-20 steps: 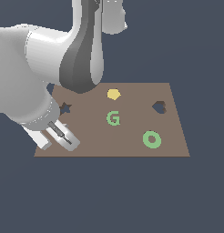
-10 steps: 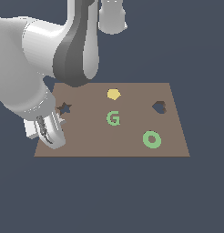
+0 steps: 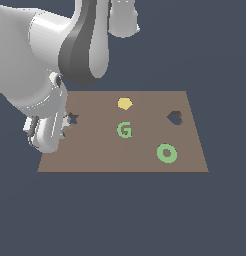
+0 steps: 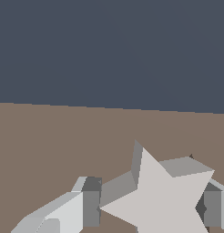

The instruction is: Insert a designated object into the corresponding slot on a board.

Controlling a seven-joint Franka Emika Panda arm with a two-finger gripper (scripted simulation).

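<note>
In the wrist view the pale grey-white star block (image 4: 165, 198) fills the space between my two fingers (image 4: 91, 203), and my gripper (image 4: 151, 207) is shut on it just above the brown board (image 4: 59, 136). From outside, my hand (image 3: 45, 131) hangs over the board's (image 3: 110, 160) near corner at the exterior view's left. There it partly hides the star block. The dark star-shaped slot (image 3: 73, 118) shows right beside the hand, partly covered by it.
A yellow pentagon (image 3: 125, 103), a green G (image 3: 124, 130) and a green O (image 3: 166, 153) lie on the board. The dark heart-shaped cutout (image 3: 175, 117) is toward the exterior view's right. My bulky arm (image 3: 70, 55) looms over the board's left side.
My hand has shifted a little toward the exterior view's left and risen, turning, with its fingers still showing from outside. The shapes on the board have stayed put.
</note>
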